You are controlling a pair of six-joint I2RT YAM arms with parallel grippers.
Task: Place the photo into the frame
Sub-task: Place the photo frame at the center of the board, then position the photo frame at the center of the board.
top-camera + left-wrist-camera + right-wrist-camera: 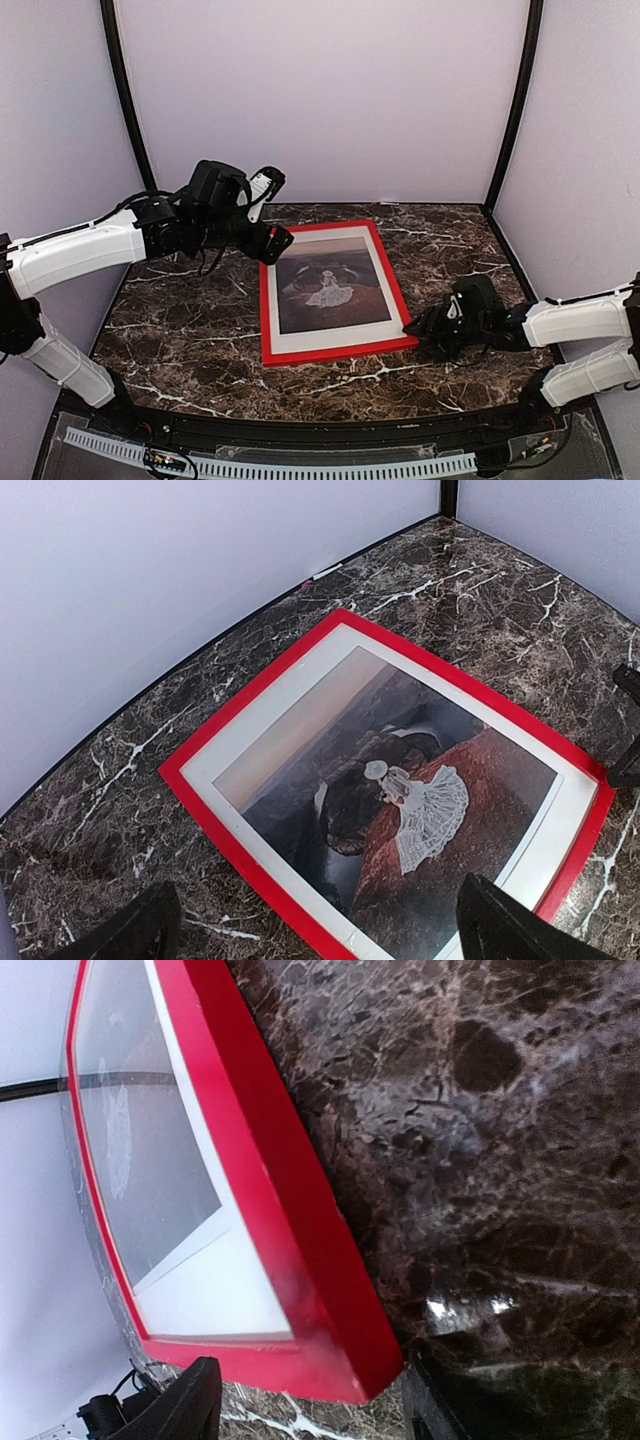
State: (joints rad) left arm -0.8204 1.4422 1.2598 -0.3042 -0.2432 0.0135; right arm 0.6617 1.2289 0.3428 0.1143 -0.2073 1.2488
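Nearest, the right gripper [420, 326], jaws apart and gripping nothing, straddles the near right corner of the red frame [340, 352]. The photo [330, 285] lies inside it on the marble table [180, 330]. Beyond, the left gripper [272, 212] hangs wide open, empty.

The light is soft and even, perhaps from above, and the pale walls [320, 100] look bright, with no hard shadows. The dark marble bench [190, 330] shows small white glare spots, clearest in the right wrist view. There the red frame [270, 1190] is close and slightly blurred, and reflections wash the photo [140, 1160] to grey. The overhead view bends a little at its edges.
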